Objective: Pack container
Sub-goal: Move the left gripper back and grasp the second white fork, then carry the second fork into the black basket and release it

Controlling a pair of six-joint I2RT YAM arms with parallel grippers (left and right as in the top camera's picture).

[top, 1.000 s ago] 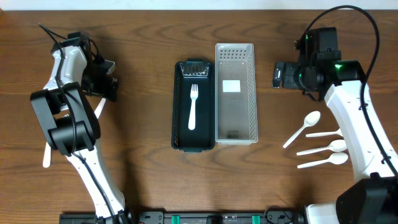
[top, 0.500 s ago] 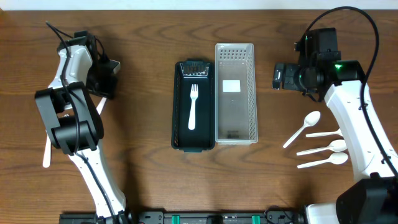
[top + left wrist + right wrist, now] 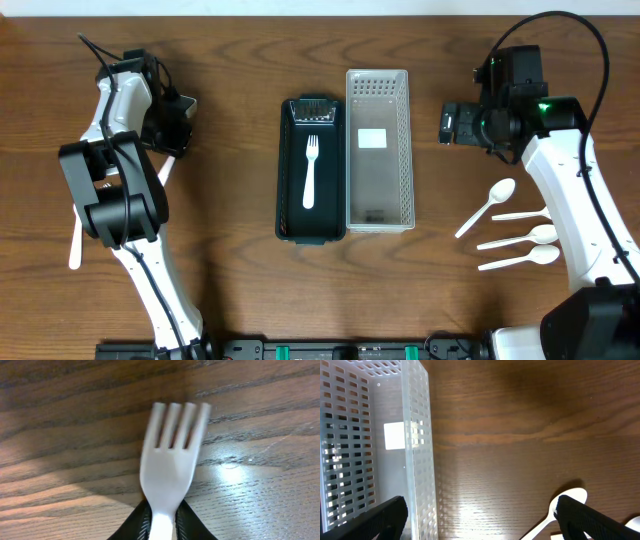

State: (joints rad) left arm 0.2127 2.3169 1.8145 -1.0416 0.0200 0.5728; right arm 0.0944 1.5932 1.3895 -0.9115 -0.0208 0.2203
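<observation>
Bare table (image 3: 230,150) seemingly lies open between left end effector (image 3: 161,519) and dark tray (image 3: 282,180).

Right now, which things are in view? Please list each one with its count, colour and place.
tray: one, dark green, table centre
basket: one, pale grey, right of tray
fork in tray: one, white, inside the tray
held fork: one, white, far left
spoons: four, white, on the table at right
utensil handle: one, white, left edge, partly under arm
table: one, brown wood, under everything
left gripper: one, black, shut on the held fork
right gripper: one, black, open, right of the basket
</observation>
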